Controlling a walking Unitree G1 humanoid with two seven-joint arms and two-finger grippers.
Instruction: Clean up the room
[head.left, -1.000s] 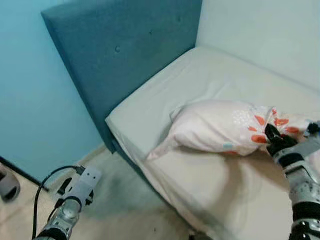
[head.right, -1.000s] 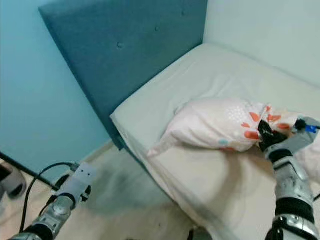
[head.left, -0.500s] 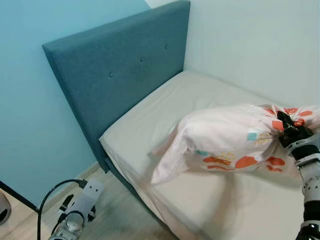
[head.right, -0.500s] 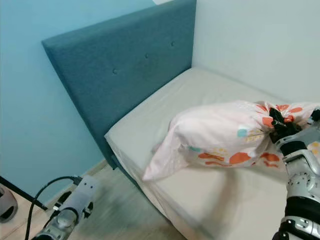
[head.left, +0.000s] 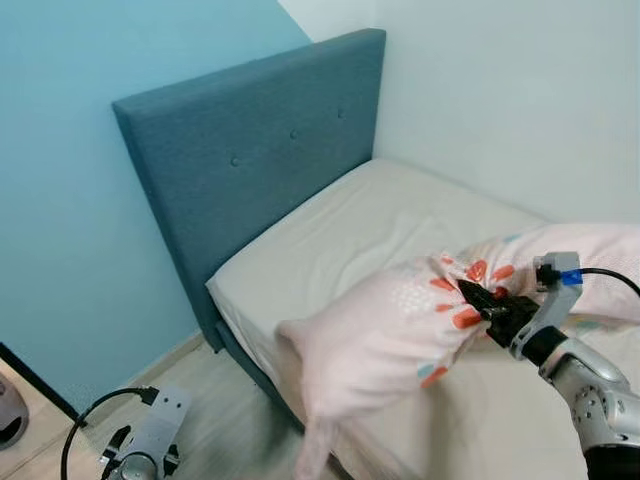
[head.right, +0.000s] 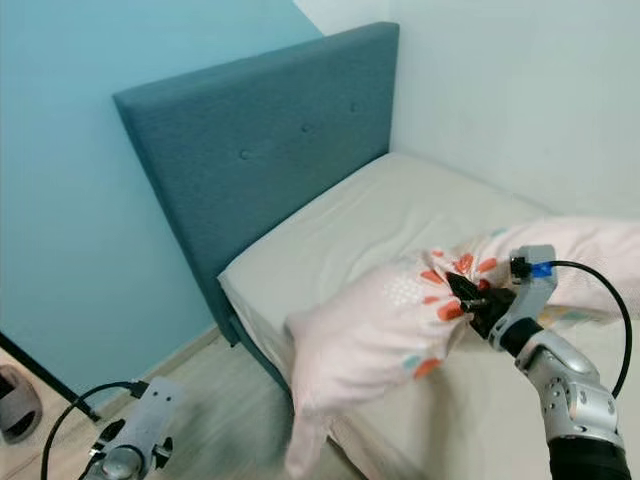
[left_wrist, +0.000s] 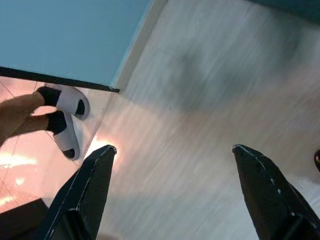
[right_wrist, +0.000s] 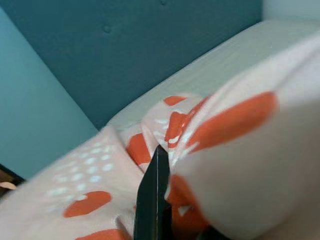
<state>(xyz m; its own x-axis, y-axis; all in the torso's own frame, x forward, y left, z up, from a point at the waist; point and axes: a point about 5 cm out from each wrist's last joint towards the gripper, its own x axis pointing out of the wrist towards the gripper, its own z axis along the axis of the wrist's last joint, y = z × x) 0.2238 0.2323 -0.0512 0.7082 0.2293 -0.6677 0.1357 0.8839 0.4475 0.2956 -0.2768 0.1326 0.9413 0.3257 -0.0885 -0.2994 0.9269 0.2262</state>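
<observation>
A pale pink pillow with orange and teal spots hangs over the near edge of the bed, its lower corner drooping toward the floor. My right gripper is shut on a bunched fold of the pillow, above the mattress. One black finger shows pressed into the fabric in the right wrist view. My left gripper hangs low over the wooden floor, open with nothing between its fingers.
A teal padded headboard stands against a light blue wall. A white wall runs along the bed's far side. A person's feet in white slippers stand beyond a dark threshold strip. A black cable loops by my left arm.
My right gripper has swung the pillow left and toward the bed's near edge, so its end now droops over the side. The head camera has shifted slightly. The left arm stays low.
</observation>
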